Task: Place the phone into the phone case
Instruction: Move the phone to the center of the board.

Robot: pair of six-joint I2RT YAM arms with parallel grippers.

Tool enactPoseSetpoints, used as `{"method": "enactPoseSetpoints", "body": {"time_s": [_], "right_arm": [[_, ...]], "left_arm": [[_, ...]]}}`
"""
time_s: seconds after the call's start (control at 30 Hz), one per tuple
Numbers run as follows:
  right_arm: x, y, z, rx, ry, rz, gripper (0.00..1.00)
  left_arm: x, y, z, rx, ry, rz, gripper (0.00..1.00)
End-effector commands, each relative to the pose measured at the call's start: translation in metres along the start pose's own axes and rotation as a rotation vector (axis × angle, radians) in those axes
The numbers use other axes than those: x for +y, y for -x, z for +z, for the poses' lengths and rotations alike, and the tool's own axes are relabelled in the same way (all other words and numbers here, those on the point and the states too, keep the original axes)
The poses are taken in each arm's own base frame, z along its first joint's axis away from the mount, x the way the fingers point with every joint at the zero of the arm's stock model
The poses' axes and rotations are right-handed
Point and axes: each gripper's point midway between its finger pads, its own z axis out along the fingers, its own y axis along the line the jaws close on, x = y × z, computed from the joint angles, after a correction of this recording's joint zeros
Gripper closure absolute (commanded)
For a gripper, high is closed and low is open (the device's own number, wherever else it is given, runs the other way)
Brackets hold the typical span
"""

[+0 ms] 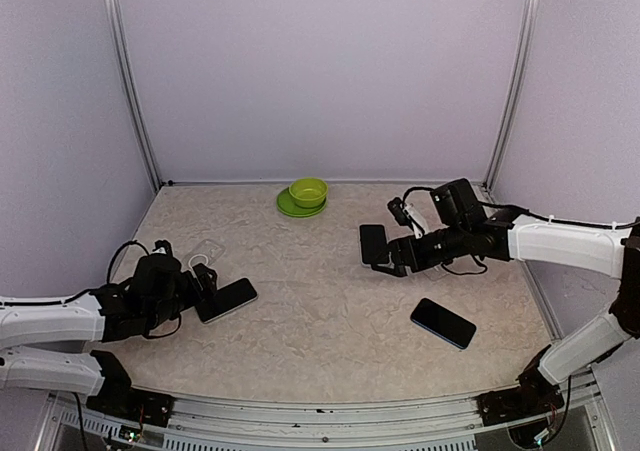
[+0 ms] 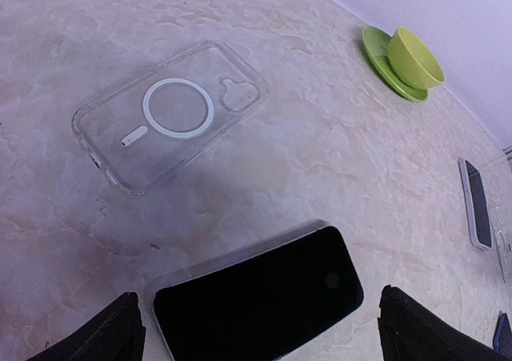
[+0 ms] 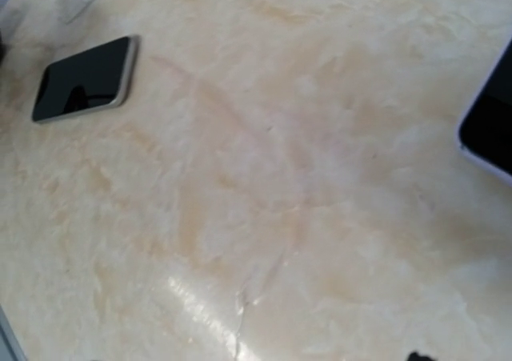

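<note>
Top view: left end effector (image 1: 203, 289) low by the left edge of the surface (image 1: 320, 316), just beside left phone (image 1: 226, 299), which lies flat. Clear phone case (image 1: 205, 253) lies empty just behind the left phone. Right end effector (image 1: 393, 256) is at middle phone (image 1: 373, 244); it is mostly open; whether its spread is changing cannot be told.

Left wrist: fingers (image 2: 112, 333) stand wide apart, flanking the left phone, screen up.

Right wrist: own fingers barely visible; the middle phone's corner shows at the right edge.
</note>
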Motion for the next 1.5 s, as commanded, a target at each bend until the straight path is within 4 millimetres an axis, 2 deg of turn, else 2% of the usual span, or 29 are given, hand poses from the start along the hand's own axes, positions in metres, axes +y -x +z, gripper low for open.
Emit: {"method": "enactPoseSetpoints", "body": {"time_s": [0.0, 0.27, 0.4, 0.6, 0.9, 1.27, 1.47], "right_arm": [[0.009, 0.000, -0.009, -0.056, 0.006, -0.017, 0.20], [0.013, -0.016, -0.013, -0.054, 0.004, -0.010, 0.20], [0.013, -0.018, -0.012, -0.051, 0.001, -0.008, 0.20], [0.012, -0.017, -0.010, -0.055, -0.008, 0.001, 0.21], [0.007, -0.017, -0.006, -0.057, -0.030, 0.012, 0.21], [0.002, -0.018, -0.001, -0.050, -0.043, 0.022, 0.21], [-0.001, -0.020, 0.004, -0.037, -0.051, 0.028, 0.21]], "left_arm": [[0.005, 0.003, 0.014, 0.011, 0.022, -0.010, 0.01], [0.010, -0.018, 0.038, 0.109, 0.074, 0.023, 0.01], [0.016, -0.029, 0.046, 0.144, 0.109, 0.034, 0.01], [0.012, -0.042, 0.052, 0.188, 0.073, 0.029, 0.01], [0.001, -0.055, 0.055, 0.223, -0.018, 0.049, 0.01], [-0.034, -0.077, 0.063, 0.264, -0.098, 0.154, 0.01], [-0.046, -0.090, 0.069, 0.285, -0.121, 0.200, 0.01]]}}
